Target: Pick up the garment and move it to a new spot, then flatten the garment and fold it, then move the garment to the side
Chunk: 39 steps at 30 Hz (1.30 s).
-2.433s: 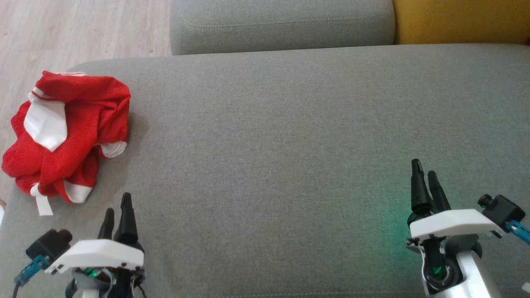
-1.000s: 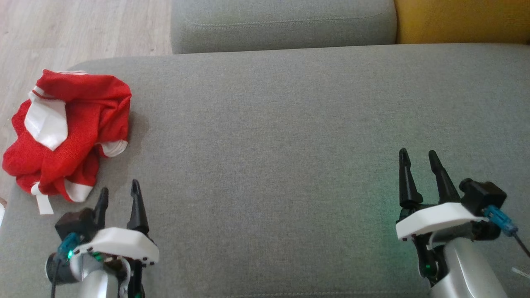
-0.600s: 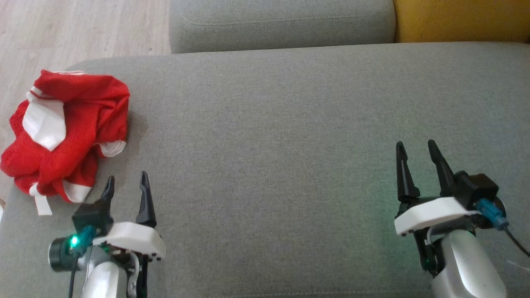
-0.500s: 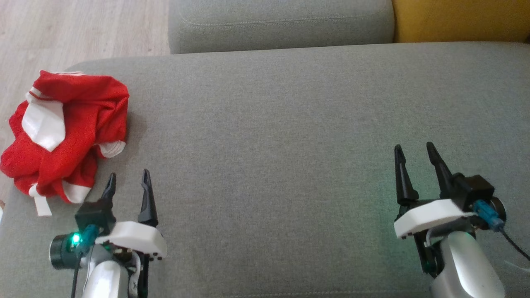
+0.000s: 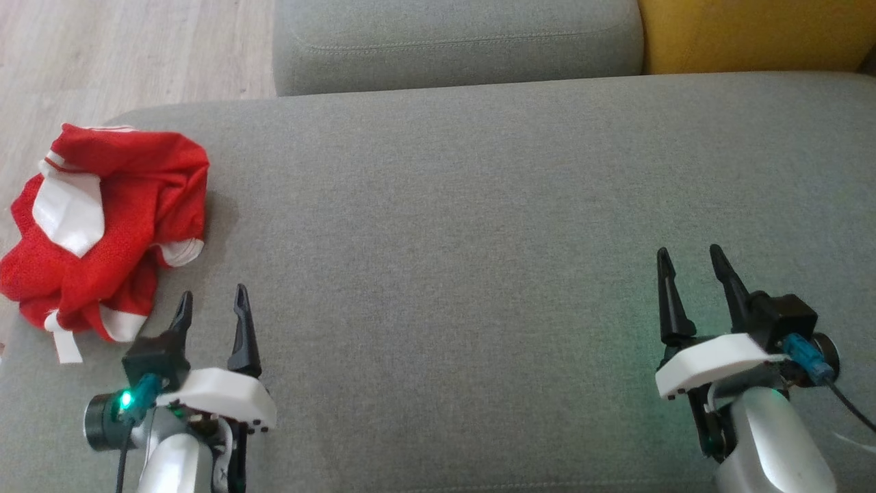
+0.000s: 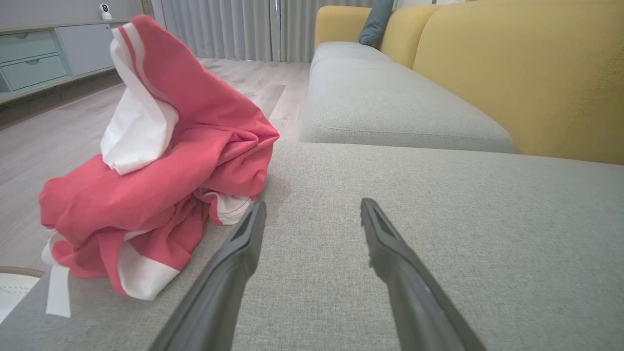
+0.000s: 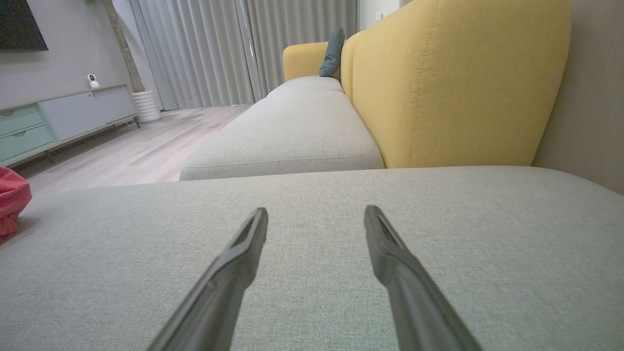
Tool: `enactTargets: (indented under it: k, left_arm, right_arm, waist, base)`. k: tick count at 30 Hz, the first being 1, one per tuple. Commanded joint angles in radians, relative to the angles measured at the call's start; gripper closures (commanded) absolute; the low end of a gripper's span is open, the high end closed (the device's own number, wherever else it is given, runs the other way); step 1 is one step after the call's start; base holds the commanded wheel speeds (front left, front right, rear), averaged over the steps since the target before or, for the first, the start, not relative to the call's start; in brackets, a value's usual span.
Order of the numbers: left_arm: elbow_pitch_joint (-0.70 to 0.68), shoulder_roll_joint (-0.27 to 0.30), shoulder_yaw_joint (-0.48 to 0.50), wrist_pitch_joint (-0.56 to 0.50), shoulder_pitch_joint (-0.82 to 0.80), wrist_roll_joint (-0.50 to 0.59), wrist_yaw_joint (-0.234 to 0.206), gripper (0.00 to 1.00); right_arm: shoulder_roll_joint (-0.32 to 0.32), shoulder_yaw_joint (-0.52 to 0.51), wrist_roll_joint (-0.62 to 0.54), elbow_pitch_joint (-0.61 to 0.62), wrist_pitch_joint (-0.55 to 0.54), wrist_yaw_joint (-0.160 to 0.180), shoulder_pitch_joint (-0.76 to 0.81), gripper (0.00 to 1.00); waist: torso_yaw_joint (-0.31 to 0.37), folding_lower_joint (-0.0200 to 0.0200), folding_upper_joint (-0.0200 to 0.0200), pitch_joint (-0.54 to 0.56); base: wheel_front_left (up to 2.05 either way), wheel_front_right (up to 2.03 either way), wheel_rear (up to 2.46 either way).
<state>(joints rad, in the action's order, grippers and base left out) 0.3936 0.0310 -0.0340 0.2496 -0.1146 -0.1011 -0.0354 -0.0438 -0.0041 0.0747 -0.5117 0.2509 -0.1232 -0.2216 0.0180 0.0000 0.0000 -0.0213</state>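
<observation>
The garment is a crumpled red heap with white panels and trim, lying at the left edge of the grey cushion. In the left wrist view the garment rises just left of my fingers. My left gripper stands open and empty a short way to the garment's lower right, apart from it; its jaws hover low over the fabric of the seat. My right gripper is open and empty far to the right over bare cushion, seen again in its wrist view. A red sliver of the garment shows at that view's left edge.
A second grey seat cushion lies beyond the one I work on, with a yellow sofa back at the upper right. Wooden floor drops off past the cushion's left edge. A pale cabinet stands across the room.
Both grippers have turned so their fingers now show side by side. The left gripper crept forward and right beside the garment. The whole picture shifted slightly left; the garment lies as before.
</observation>
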Motion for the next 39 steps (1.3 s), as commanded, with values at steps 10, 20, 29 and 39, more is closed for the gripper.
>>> enactTargets:
  k: [10,20,29,39]
  left_arm:
    - [-0.033,0.019,0.018,0.012,-0.037,-0.016,-0.012,0.00]
    - [-0.021,0.019,0.016,0.012,-0.045,-0.029,-0.022,0.00]
    - [-0.013,0.019,0.020,0.012,-0.042,-0.018,-0.017,0.00]
    - [-0.028,0.020,0.086,0.012,-0.011,-0.003,-0.011,0.00]
  right_arm:
    - [-0.006,0.027,-0.010,0.027,0.011,-0.008,-0.052,0.00]
    - [-0.006,0.044,0.006,0.037,0.011,-0.008,-0.040,0.00]
    - [-0.006,0.093,0.047,0.041,0.011,-0.008,-0.032,0.00]
    - [-0.006,0.097,0.053,0.038,0.011,-0.008,-0.015,0.00]
  waist:
    - [-0.003,0.0000,0.0000,-0.004]
    - [-0.113,0.0000,0.0000,-0.001]
    - [-0.289,0.0000,0.0000,0.012]
    - [-0.457,0.0000,0.0000,0.025]
  base:
    - [0.00,0.00,0.00]
    - [0.00,0.00,0.00]
    - [0.00,0.00,0.00]
    - [0.00,0.00,0.00]
